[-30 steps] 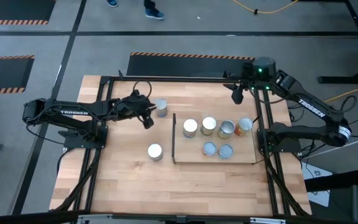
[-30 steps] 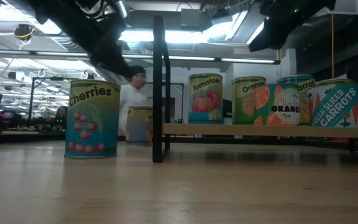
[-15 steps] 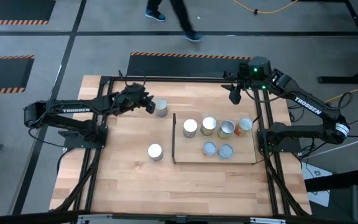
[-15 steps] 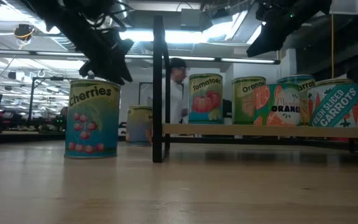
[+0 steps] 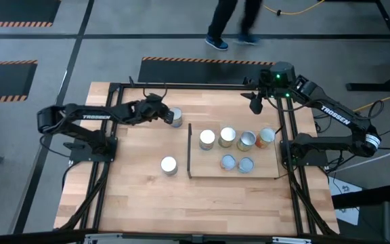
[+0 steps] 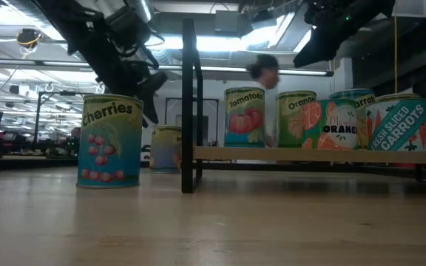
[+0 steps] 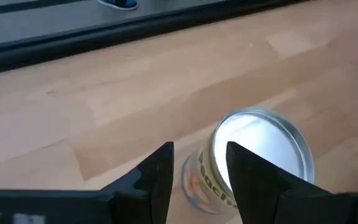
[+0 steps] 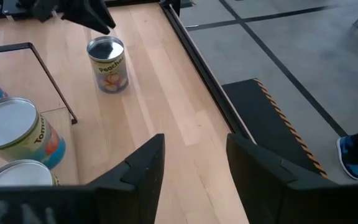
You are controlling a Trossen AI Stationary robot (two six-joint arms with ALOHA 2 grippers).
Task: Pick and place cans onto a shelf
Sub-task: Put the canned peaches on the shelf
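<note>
Hovering beside silver-topped peaches can on wooden surface: left tool, fingers parted, gripping nothing | cherries can also off shelf | six cans on light-wood shelf | right tool open, raised near rear edge.

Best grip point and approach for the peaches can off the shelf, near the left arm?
Grip the upright peaches-label tin can with silver lid across its round side wall, below the rim. Approach level from the left end effector's side; that flank is clear, and the wooden shelf board lies opposite.
</note>
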